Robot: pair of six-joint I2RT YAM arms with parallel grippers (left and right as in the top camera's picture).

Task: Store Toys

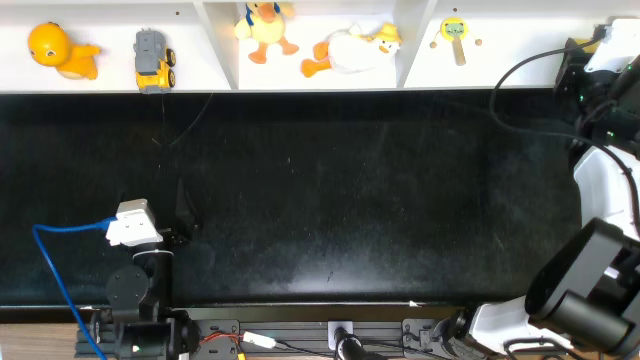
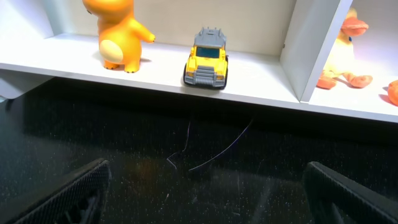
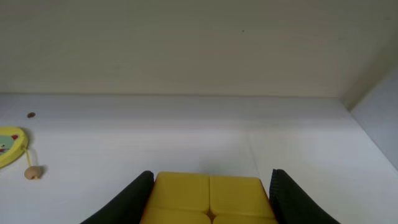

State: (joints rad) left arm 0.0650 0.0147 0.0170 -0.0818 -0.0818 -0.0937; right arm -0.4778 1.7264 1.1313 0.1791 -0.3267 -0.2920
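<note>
Here, the black bench (image 1: 350, 200) fronts a white shelf (image 1: 510, 30). The left jaws hang wide open and empty above the bench, facing the yellow truck (image 2: 207, 59); the right jaws (inside the shelf compartment that holds the rattle (image 3: 9, 146)) clamp a yellow block (image 3: 210, 199).

A black, faintly speckled worktop (image 1: 350, 200) stretched across the scene, its surface marked with light scuffs. A thin pale strand (image 2: 217, 152) lay curved on it near the far edge, with a shorter kinked piece just beside it. Along the near edge ran a dark rail (image 1: 300, 322) carrying red and yellow wires (image 1: 222, 341), with a wood-toned strip (image 1: 30, 340) at the corner.
</note>
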